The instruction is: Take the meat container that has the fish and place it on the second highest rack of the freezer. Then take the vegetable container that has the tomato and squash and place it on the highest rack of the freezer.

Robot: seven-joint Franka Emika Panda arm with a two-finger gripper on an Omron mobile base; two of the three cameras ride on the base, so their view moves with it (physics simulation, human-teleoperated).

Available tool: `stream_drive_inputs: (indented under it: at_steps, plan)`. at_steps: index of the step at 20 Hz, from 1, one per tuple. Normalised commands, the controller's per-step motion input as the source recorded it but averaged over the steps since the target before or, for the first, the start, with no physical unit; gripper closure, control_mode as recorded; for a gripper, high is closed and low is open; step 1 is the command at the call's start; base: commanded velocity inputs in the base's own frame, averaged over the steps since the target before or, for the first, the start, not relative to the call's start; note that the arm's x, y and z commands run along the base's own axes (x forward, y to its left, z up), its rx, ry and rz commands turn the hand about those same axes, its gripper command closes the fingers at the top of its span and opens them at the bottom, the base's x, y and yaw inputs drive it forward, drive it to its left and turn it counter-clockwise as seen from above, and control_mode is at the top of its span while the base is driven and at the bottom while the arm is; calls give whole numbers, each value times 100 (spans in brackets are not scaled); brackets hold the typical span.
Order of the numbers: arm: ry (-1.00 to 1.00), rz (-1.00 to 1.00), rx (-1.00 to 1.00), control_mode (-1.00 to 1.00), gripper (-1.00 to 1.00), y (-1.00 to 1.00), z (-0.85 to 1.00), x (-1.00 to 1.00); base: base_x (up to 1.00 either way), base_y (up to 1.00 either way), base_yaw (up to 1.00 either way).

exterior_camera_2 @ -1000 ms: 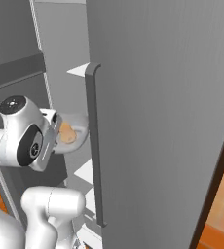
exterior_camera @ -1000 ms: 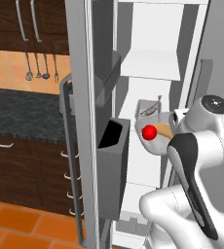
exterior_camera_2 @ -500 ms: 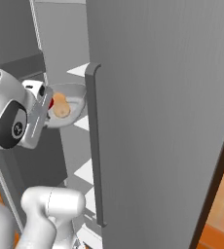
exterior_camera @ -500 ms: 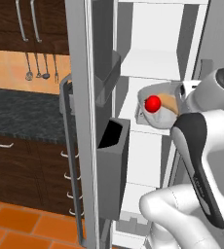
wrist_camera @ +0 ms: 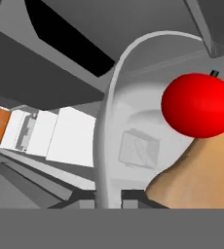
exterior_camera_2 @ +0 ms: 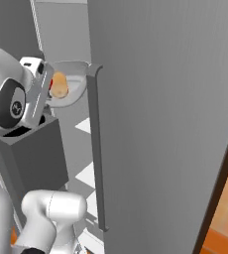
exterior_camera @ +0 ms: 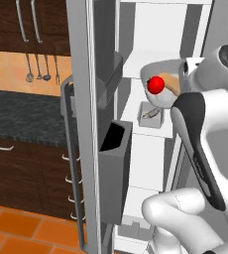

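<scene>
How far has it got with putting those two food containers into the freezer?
The fish in its tray already sits on a white shelf inside the freezer, so the first half looks done. The gripper holds the clear bowl with the tomato and squash, raised above that shelf. Left: setting it on the highest rack and letting go.

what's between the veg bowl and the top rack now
Nothing visible. The gripper holds the bowl with the tomato and squash at about the height of the top rack, right in front of it. The fish tray sits a shelf lower, and the door bins are off to the side.
</scene>
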Motion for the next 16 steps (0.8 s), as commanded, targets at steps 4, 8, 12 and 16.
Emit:
stream_drive_inputs:
  at_steps: [4, 8, 12, 16]
  plan:
    - [-23, -1, 0, -100, 100, 0, 30, 7, 0, 0, 0]
    - [-3, -3, 0, -100, 100, 8, 19, 64, 0, 0, 0]
    - [0, -6, 0, -100, 100, 2, 15, 75, 0, 0, 0]
    - [18, -9, 0, -100, 100, -3, 27, 73, 0, 0, 0]
